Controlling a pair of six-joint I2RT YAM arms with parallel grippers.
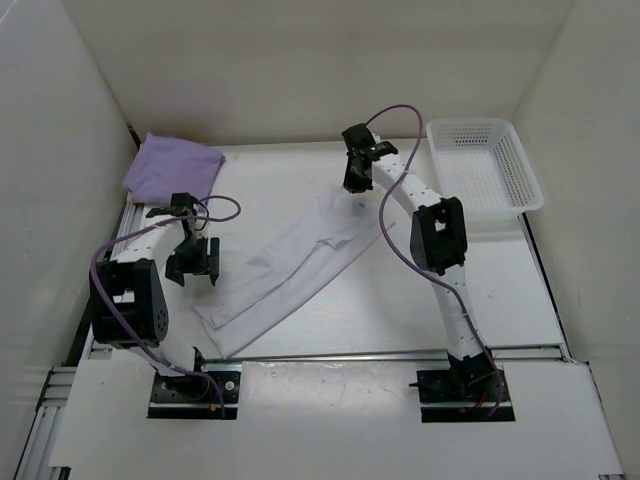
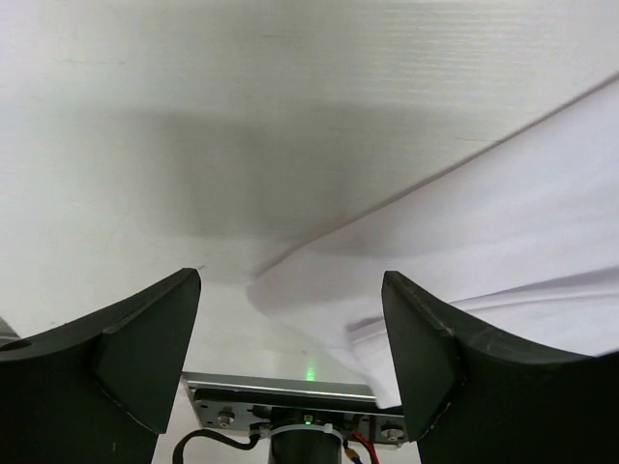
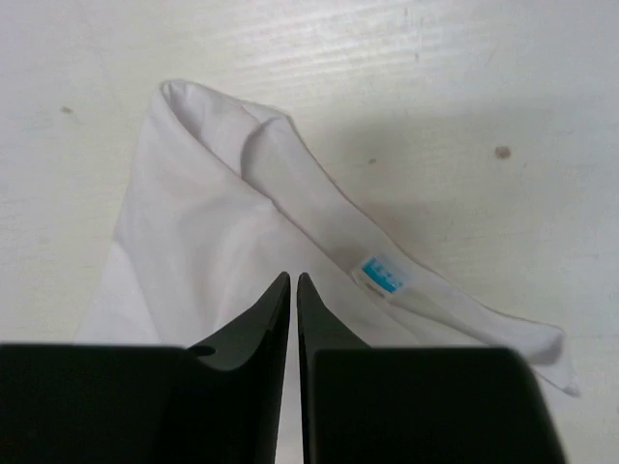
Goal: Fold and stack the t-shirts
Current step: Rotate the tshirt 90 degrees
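Counter (image 1: 480,290): one white shirt (image 1: 300,265) lies near the middle, folded lengthwise into a long band that runs diagonally from the near left to the far centre. Its collar end is the far end, and the blue label (image 3: 384,275) faces up there. A lavender shirt (image 1: 170,165) lies folded in the far-left corner, well apart from the white one. A white basket (image 1: 520,160) stands at the far right.

Left claw (image 1: 192,262): spread wide, holding nothing. It hangs over bare counter just beside the near-left end of the white shirt, and the wrist view shows the shirt's edge lying ahead and to its right.

Right claw (image 3: 293,280): fingers drawn together with only a hairline gap. The tips sit over the white shirt at the collar end, just short of the label. They pinch no cloth.
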